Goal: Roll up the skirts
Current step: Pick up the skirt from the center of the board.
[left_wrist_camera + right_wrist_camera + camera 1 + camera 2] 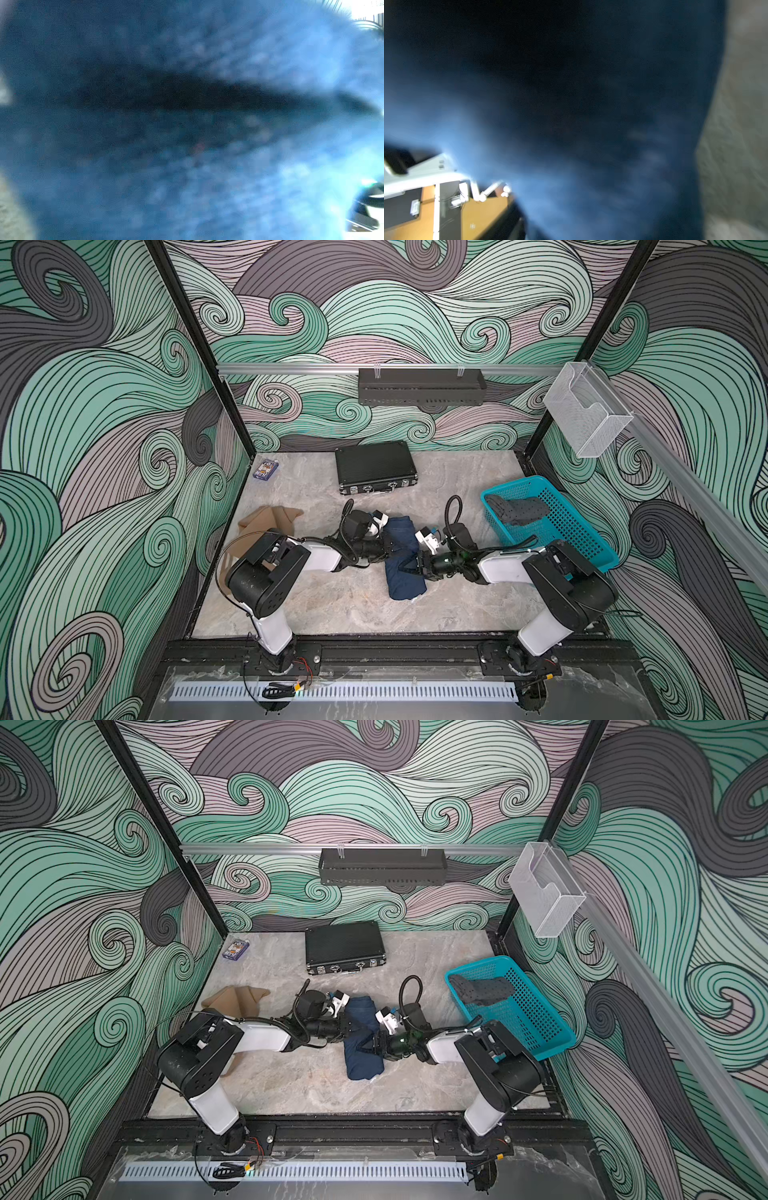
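A: When looking down in both top views, where to find the denim skirt point(405, 585) point(361, 1067)?

B: In the middle of the counter point(332, 605) point(291, 1085), bunched into a long bundle running front to back.

A: Any sign of the other two?

B: Spotted the tan skirt point(270, 518) point(237, 997) crumpled near the left edge, partly under the left arm. Spotted the grey skirt point(517, 510) point(482, 990) lying inside the basket point(569, 531) point(534, 1015) on the right. Also noted a shut case point(374, 466) point(343, 946) at the back.

A: And the claws?

B: Found the left claw point(388, 549) point(348, 1028) pressed into the denim skirt's left side; cannot tell whether wide or narrow, nor whether gripping. Found the right claw point(405, 568) point(365, 1046) on the bundle from the right, jaws spread in a V over the cloth; cannot tell whether pinching a fold.

A: Moving to the left wrist view: anything sharp?

B: Only blurred denim skirt point(187, 149) filling nearly everything, with a dark crease across the middle and a sliver of counter point(11, 218) at one edge. Cannot make out the claw tips.

A: Right wrist view?

B: Much the same: dark, blurred denim skirt point(591, 124) up close, with a strip of counter point(743, 124) along one side. Cannot make out any fingers.
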Robot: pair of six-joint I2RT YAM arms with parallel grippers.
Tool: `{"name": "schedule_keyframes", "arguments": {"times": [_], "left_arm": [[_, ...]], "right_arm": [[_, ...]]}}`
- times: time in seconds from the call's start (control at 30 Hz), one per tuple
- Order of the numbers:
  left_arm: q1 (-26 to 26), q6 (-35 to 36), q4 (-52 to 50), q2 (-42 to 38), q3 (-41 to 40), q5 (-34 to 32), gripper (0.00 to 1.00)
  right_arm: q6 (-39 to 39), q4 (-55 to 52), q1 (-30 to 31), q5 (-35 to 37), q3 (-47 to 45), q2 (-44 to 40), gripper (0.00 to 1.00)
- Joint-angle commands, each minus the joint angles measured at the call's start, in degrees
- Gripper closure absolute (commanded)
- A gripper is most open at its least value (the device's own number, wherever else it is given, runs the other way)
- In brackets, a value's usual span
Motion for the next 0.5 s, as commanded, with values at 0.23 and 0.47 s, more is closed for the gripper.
{"name": "schedule_keyframes", "arguments": {"times": [0.23,0.47], "left_arm": [[-0.8,-1.5,2.9,-2.6,6.6,4.8,1.0],[2.1,-2.0,-17.1,-8.9,14.6,-3.5,0.42]], "right_arm": [[9.7,21.4,0.5,-0.1,-6.1,-0.5,0.86],[16.2,19.5,0.6,3.5,-11.3,-13.8,1.0]]}}
